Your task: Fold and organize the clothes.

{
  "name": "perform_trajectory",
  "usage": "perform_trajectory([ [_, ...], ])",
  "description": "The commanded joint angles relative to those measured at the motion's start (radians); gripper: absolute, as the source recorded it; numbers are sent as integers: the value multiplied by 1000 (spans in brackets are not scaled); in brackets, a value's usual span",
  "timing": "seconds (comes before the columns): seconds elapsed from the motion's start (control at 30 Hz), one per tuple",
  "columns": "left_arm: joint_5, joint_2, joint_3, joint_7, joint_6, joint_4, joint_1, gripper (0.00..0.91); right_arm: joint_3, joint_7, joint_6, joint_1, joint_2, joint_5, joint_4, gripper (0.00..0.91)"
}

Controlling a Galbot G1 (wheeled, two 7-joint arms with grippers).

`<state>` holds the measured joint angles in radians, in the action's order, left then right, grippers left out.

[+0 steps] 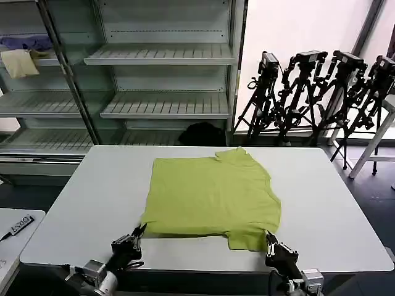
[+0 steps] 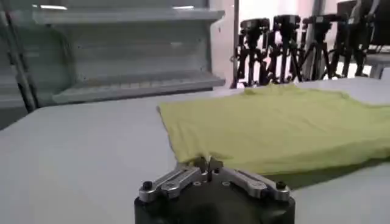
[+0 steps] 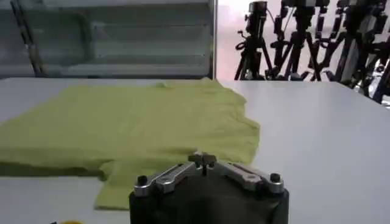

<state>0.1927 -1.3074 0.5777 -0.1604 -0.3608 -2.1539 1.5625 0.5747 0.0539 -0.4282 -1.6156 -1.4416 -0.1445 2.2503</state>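
Note:
The lime yellow-green T-shirt (image 1: 213, 194) lies spread out on the white table (image 1: 92, 203), its near edge lifted by my grippers, with a short sleeve sticking out at the near right. My left gripper (image 1: 139, 230) sits at the shirt's near left corner. In the left wrist view that gripper (image 2: 208, 162) is shut, with the hem of the shirt (image 2: 286, 122) pinched at its tips. My right gripper (image 1: 269, 237) is at the outer edge of the near right sleeve. In the right wrist view it (image 3: 203, 159) is shut on the edge of the shirt (image 3: 134, 122).
Grey shelving (image 1: 160, 55) stands behind the table, with a purple-blue cloth (image 1: 28, 42) and a cream cloth (image 1: 20, 63) on its upper left shelf. Black tripods (image 1: 321, 92) cluster at the back right. A small white side table (image 1: 15, 228) adjoins at the left.

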Motion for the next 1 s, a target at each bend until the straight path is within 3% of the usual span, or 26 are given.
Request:
perform_trajectory([
  [0.03, 54, 0, 14, 0, -55, -7, -75, 0, 11, 3, -35, 92, -19, 8, -11, 0],
  [0.2, 46, 4, -10, 8, -95, 38, -148, 0, 4, 14, -95, 241, -36, 36, -64, 0],
  [0.53, 27, -3, -53, 51, -162, 117, -261, 0, -35, 13, -138, 422, -42, 87, -200, 0],
  [1.0, -31, -14, -79, 67, -192, 204, -352, 0, -53, 22, -137, 545, -52, 136, -380, 0],
])
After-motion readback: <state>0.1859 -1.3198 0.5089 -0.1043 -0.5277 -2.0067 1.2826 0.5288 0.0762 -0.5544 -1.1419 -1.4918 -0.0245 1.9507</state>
